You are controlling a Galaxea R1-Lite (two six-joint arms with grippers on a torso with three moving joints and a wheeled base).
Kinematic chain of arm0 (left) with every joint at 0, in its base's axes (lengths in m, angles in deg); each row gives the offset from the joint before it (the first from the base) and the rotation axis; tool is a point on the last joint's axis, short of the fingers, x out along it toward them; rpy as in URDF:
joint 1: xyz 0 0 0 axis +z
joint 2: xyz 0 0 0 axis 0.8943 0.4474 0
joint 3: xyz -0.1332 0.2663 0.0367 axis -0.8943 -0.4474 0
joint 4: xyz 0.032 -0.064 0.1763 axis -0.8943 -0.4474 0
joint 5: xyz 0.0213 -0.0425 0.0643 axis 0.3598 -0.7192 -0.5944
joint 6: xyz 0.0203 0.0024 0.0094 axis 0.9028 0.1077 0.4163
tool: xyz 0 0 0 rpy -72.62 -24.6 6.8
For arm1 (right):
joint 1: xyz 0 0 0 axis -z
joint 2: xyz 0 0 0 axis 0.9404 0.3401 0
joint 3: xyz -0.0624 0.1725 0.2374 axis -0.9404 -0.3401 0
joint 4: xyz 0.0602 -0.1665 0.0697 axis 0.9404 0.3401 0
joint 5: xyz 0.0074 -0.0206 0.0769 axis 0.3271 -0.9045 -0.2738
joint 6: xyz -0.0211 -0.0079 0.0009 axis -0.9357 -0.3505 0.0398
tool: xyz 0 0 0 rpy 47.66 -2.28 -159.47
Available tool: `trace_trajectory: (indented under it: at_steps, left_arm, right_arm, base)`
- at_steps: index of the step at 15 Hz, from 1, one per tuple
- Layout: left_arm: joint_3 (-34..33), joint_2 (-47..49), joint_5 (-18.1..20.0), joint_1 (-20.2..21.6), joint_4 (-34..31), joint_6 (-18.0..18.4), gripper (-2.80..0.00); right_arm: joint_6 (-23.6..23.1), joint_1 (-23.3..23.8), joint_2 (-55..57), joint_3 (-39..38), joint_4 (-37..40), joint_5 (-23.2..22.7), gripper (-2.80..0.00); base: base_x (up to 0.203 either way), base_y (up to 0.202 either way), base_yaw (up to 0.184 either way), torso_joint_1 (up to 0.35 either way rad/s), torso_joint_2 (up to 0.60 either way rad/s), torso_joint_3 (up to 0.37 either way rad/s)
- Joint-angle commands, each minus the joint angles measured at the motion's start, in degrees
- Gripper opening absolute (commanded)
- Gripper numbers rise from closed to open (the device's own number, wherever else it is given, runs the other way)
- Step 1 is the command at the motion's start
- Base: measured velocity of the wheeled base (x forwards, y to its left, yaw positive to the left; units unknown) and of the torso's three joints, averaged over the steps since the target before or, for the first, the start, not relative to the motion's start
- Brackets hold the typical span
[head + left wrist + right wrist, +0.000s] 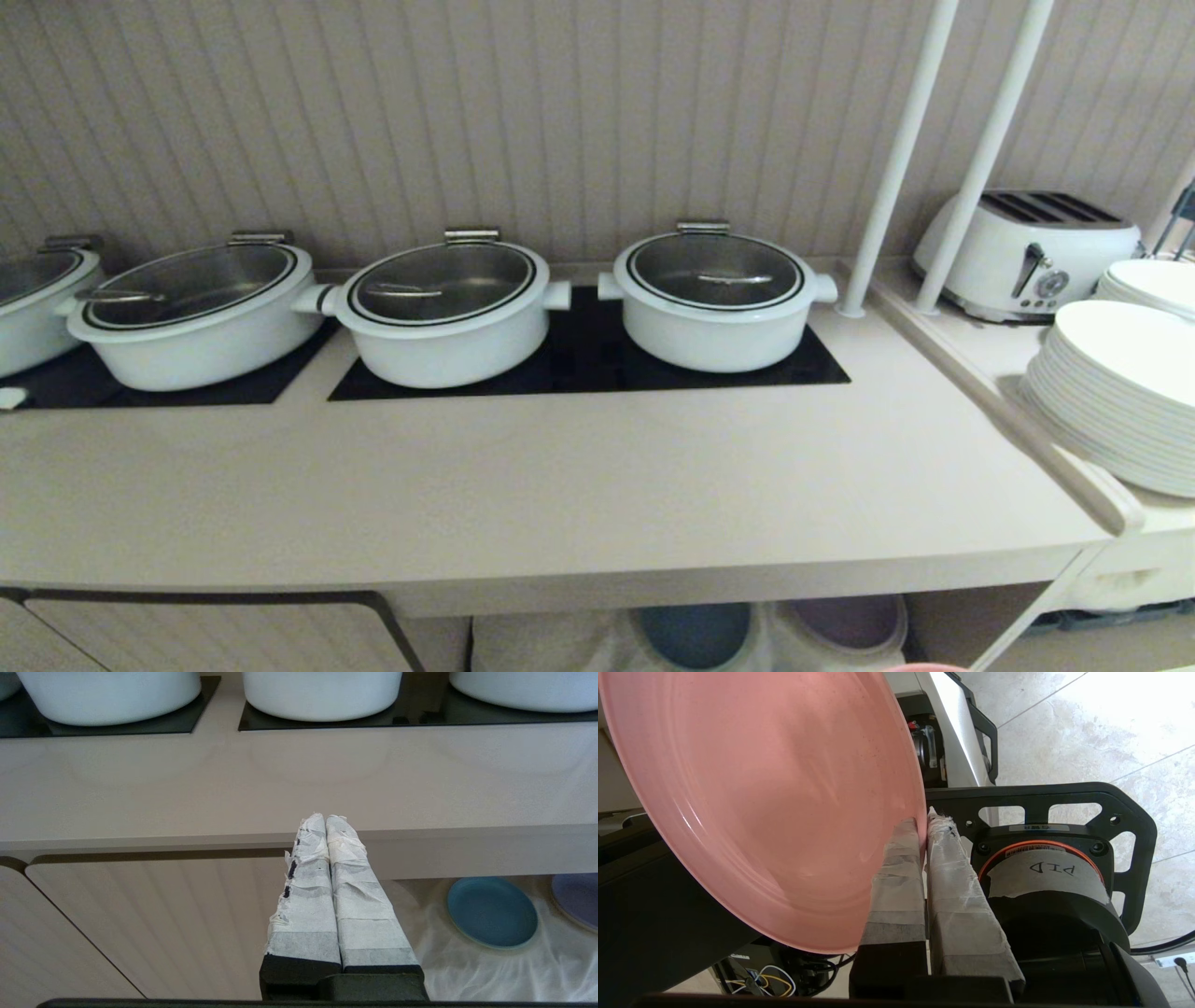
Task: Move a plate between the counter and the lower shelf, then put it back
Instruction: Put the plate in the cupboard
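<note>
The pink plate fills much of the right wrist view, tilted on edge. My right gripper is shut on its rim, one finger on each face, low beside my own base and away from the counter. In the head view only a pink sliver of the plate shows at the bottom edge, below the counter. The lower shelf opens under the counter's right part. My left gripper is shut on nothing, parked in front of the counter's front edge.
Several white lidded pots stand on black hob panels at the counter's back. On the shelf's white cloth lie a blue plate and a purple plate. A toaster and stacked white plates stand at the right.
</note>
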Motion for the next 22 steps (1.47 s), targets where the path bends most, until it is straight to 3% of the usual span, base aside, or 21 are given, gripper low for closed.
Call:
trace_trajectory:
  at_steps: [1, 22]
  left_arm:
    - [0.0, 0.0, 0.0, 0.0, 0.0, 0.0, -2.80]
    - [0.0, 0.0, 0.0, 0.0, 0.0, 0.0, -2.80]
  right_arm:
    - [0.1, 0.0, 0.2, -0.1, 0.3, -0.1, -2.80]
    - [0.1, 0.0, 0.4, -0.1, 0.3, -0.4, -2.80]
  base:
    - [0.000, 0.000, 0.000, -0.022, 0.01, 0.029]
    - [0.000, 0.000, 0.000, -0.169, 0.34, 0.169]
